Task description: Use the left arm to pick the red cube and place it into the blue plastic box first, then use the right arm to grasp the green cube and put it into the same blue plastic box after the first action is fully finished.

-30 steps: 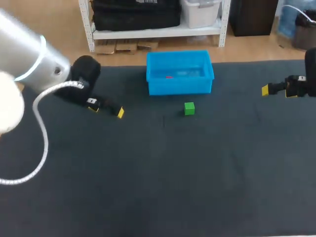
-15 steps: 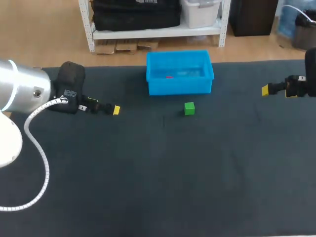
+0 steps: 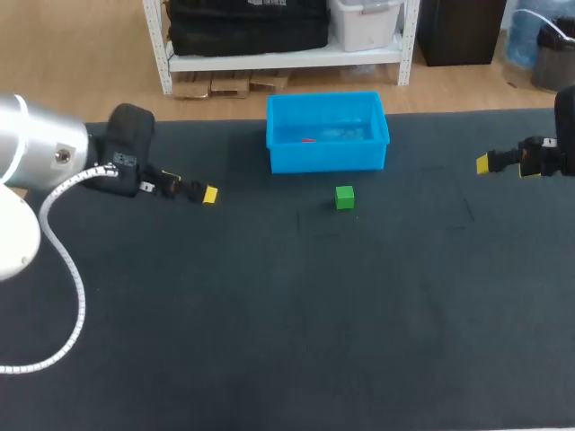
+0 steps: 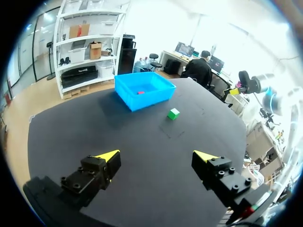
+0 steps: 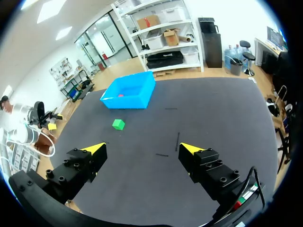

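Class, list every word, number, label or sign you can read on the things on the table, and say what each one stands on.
No text can be read in any view.
A small white label on the left gripper: too small to read.
The blue plastic box, the green cube and the red cube: no print shows.

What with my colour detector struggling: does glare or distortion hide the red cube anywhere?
Head view: pale sheen inside the blue box, red cube a mere sliver. Left wrist view: fisheye bows the table edge, yet the cube shows plainly. Right wrist view: tiny but visible.
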